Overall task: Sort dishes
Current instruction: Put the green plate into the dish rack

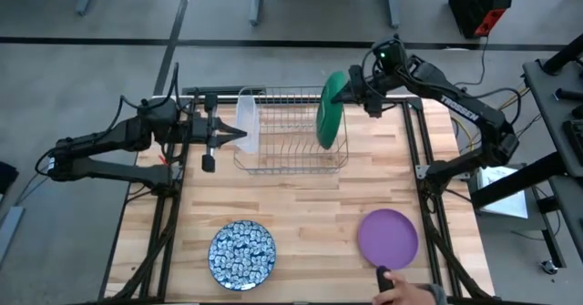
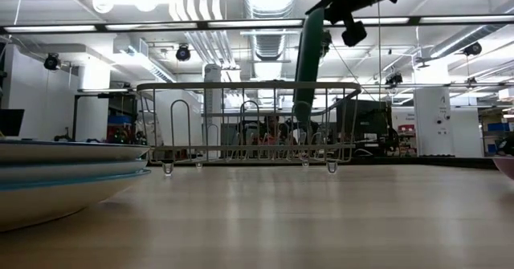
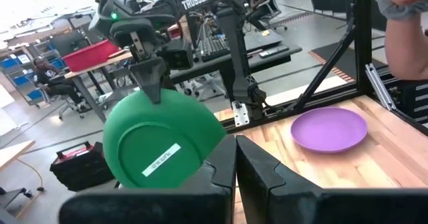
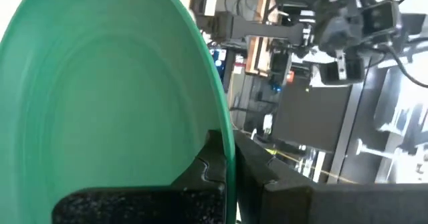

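Holding plate: right gripper (image 1: 355, 91) pinched the green plate (image 1: 330, 111) by its rim, on edge over the wire rack's (image 1: 291, 132) right end — likely so it could drop between the wires.
Plate look: round, plain green, label on its back.
Left gripper (image 1: 239, 134): beside the rack's left end, fingers pressed together, empty.
Waiting dishes: purple plate (image 1: 388, 236) and patterned plate (image 1: 242, 254) — flat on the surface (image 1: 310, 205).

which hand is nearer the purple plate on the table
The right hand, though neither is close. It is at the wire dish rack's right end, shut on the upright dark green round plate. The left hand is at the rack's opposite end, farther from the round purple plate.
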Tool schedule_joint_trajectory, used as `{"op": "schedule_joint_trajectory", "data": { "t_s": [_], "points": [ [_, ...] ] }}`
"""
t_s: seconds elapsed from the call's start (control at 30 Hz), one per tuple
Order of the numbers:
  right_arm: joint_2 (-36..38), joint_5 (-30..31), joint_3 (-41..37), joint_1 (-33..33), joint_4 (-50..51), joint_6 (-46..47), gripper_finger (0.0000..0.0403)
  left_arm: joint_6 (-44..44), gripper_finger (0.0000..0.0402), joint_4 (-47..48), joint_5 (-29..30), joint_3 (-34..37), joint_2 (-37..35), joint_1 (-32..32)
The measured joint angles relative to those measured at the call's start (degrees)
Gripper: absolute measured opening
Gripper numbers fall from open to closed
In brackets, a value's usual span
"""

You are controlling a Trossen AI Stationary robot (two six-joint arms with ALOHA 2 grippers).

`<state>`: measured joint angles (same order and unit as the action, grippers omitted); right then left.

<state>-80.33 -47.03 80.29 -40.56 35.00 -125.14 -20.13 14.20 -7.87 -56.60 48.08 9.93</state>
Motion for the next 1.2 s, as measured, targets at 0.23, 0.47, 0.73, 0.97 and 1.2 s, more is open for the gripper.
{"op": "schedule_joint_trajectory", "data": {
  "t_s": [0.23, 0.47, 0.73, 0.97, 1.2],
  "points": [
    [-2.50, 0.22, -0.93, -0.72, 2.47, -3.58, 0.0000, -0.36, 0.0000, -0.01, 0.01, 0.02, 0.59, 0.00],
    [-5.15, -1.02, -0.96, -1.51, 1.79, -4.13, 0.0000, -0.36, 0.0000, -0.04, -0.01, 0.02, 1.00, 0.00],
    [-5.05, 0.13, -0.95, -1.64, 3.20, 3.81, 0.0000, -0.20, 0.0000, -0.66, -0.01, 0.05, 1.78, 0.01],
    [-3.30, 3.57, -1.00, -2.25, 5.54, 11.30, 0.0001, -0.15, 0.0000, -0.61, -0.01, 0.07, 2.49, 0.00],
    [-2.41, 3.02, -1.13, -2.60, 11.86, 12.55, 0.0039, -0.15, 0.0000, -0.48, -0.01, 0.07, 2.86, 0.00]
  ]
}}
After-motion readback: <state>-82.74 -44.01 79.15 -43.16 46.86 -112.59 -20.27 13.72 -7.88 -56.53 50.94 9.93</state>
